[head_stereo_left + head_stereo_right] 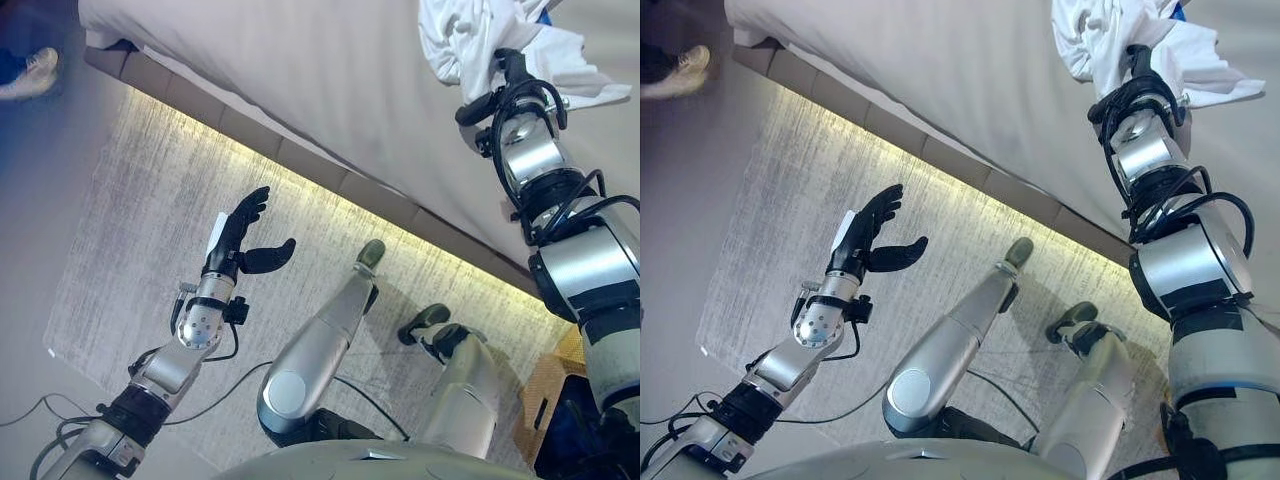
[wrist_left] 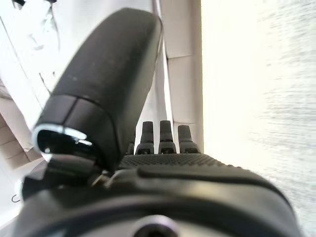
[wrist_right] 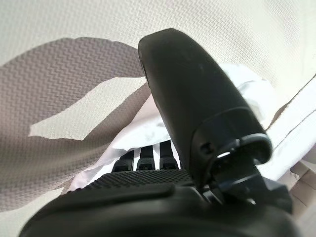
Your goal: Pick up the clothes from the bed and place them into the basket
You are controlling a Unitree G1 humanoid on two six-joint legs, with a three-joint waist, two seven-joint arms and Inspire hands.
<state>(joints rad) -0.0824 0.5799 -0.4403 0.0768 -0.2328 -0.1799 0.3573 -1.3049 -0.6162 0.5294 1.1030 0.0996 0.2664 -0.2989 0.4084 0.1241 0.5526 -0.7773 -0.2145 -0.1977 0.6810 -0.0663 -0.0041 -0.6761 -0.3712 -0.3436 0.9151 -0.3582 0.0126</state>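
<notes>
A pile of white clothes lies on the grey bed at the far right. My right hand reaches up onto the bed and rests at the near edge of the pile. In the right wrist view its fingers run straight against the white cloth, the thumb is spread above it, and nothing is gripped. My left hand hangs open over the rug in front of the bed, fingers straight, holding nothing. A corner of the wicker basket shows on the floor at the lower right.
The bed's padded base runs diagonally across the view with a lit strip beneath it. A pale rug covers the floor in front. A person's shoe shows at the far left edge.
</notes>
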